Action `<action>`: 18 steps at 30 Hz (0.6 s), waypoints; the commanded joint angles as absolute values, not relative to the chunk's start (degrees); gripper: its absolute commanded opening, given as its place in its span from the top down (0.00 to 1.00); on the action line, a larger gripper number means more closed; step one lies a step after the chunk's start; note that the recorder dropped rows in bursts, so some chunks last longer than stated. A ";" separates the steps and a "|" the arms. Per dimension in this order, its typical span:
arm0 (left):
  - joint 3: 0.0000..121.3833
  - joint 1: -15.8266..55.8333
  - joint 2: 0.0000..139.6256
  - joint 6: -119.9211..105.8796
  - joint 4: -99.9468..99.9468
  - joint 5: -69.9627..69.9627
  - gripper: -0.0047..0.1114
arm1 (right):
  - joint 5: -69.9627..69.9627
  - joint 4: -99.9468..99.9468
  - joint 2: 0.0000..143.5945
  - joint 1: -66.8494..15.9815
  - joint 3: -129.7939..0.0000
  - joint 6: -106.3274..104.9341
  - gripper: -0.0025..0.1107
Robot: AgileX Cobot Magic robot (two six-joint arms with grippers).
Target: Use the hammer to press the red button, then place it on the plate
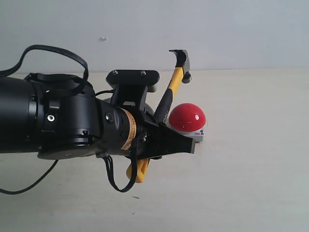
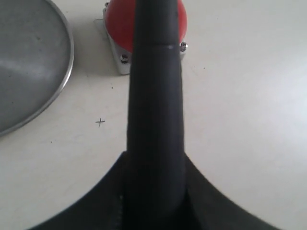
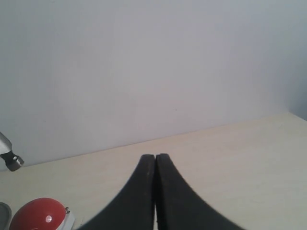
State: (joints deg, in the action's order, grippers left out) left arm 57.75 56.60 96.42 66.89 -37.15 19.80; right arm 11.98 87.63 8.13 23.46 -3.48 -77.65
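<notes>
My left gripper (image 1: 179,144) is shut on the black grip of the hammer (image 1: 175,82), held off the table. The handle slants up to the dark head (image 1: 182,59), and the yellow looped end (image 1: 138,171) hangs below the gripper. The red button (image 1: 188,117) sits on its grey-white base just beside the handle; the head is above and beyond it, not touching. In the left wrist view the hammer handle (image 2: 156,96) crosses over the red button (image 2: 117,24), with the plate (image 2: 67,72) alongside. My right gripper (image 3: 155,157) is shut and empty, away from the red button (image 3: 36,214).
The pale table runs back to a plain white wall. My left arm (image 1: 48,116) and its looping cables fill the left of the exterior view and hide the plate there. A small pen cross (image 2: 100,122) marks the table between plate and button.
</notes>
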 commanded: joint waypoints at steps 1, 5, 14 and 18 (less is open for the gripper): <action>58.67 56.58 96.18 65.81 -34.16 20.97 0.96 | 12.07 87.51 7.93 23.77 -3.26 -77.91 0.98; 58.67 56.58 96.18 61.28 -29.49 22.05 0.96 | 12.07 87.51 7.93 23.77 -3.26 -77.91 0.98; 59.32 56.58 95.80 51.18 -23.42 22.18 0.96 | 12.07 87.51 7.93 23.77 -3.26 -77.91 0.98; 59.32 57.96 95.80 46.08 -21.65 22.18 0.96 | 12.07 87.51 7.93 23.77 -3.26 -77.91 0.98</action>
State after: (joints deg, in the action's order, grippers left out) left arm 58.36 57.00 96.87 49.67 -21.29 24.58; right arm 11.94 87.63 8.13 23.46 -3.48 -77.65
